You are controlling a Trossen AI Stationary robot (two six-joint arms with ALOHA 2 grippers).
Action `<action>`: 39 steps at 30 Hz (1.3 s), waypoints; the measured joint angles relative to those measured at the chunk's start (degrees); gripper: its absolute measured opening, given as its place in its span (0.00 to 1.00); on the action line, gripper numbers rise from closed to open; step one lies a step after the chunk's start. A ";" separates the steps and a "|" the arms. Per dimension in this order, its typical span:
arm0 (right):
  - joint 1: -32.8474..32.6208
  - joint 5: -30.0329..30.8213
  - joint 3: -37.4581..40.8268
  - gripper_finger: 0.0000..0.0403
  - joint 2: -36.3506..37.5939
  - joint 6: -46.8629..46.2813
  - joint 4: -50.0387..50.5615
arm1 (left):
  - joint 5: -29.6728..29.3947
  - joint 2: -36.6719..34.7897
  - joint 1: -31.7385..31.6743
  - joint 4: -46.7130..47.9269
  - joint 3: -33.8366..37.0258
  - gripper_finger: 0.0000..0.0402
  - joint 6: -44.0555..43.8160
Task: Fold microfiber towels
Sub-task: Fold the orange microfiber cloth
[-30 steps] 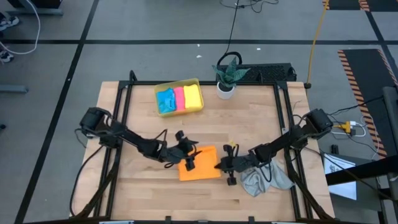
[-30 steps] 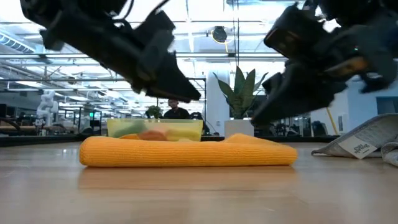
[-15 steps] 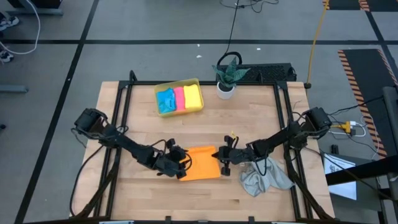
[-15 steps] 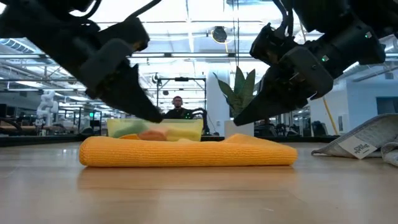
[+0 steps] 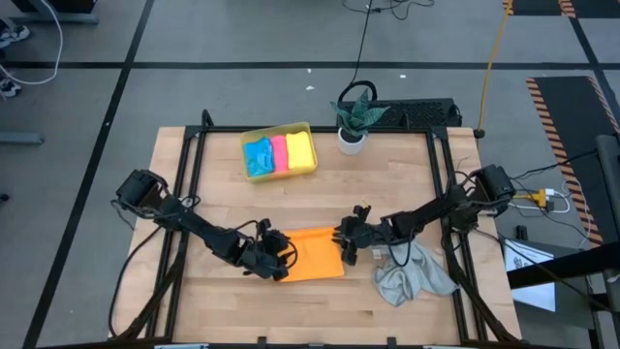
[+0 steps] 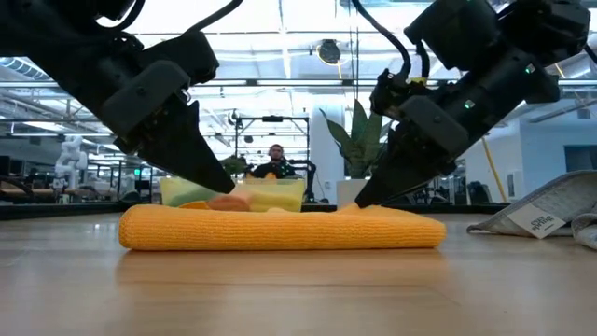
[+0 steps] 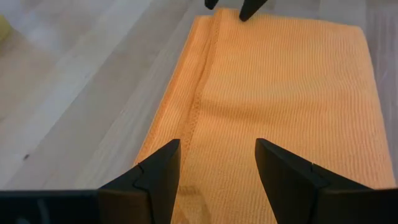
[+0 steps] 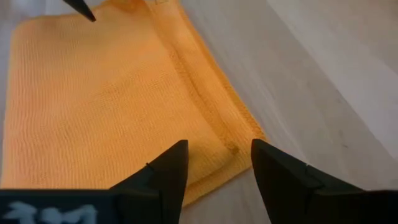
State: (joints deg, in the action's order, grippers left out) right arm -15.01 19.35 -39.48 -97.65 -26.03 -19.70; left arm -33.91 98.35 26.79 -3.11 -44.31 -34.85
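Microfiber towels are spread over a wooden worktop in three places, which reads as a sorting line: the grey towel lies crumpled near the worktop's right edge, seemingly waiting its turn; the blue towel, pink towel and yellow towel sit folded side by side in a yellow tray toward the far side, probably finished; a potted plant stands just beside the tray. Between the two arms, near the front middle, the orange towel lies flat as a folded rectangle, its doubled hem visible in both wrist views. The left gripper is low at the towel's left end and the right gripper at its right end, one at each short edge, likely so both can lift matching corners for another fold. The left fingers stand wide apart, one either side of the hem, with cloth showing between them and nothing pinched. The right fingers are likewise spread over the towel's corner, empty, their tips at or just above the cloth in the low view.
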 joint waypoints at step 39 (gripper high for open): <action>-13.00 -4.33 0.00 0.00 0.00 49.84 -7.60 | -3.99 0.00 5.09 -7.54 0.00 0.52 30.54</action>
State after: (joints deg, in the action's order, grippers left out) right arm -28.02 15.03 -39.48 -97.65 23.81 -27.31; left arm -37.90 98.35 31.88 -10.65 -44.31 -4.32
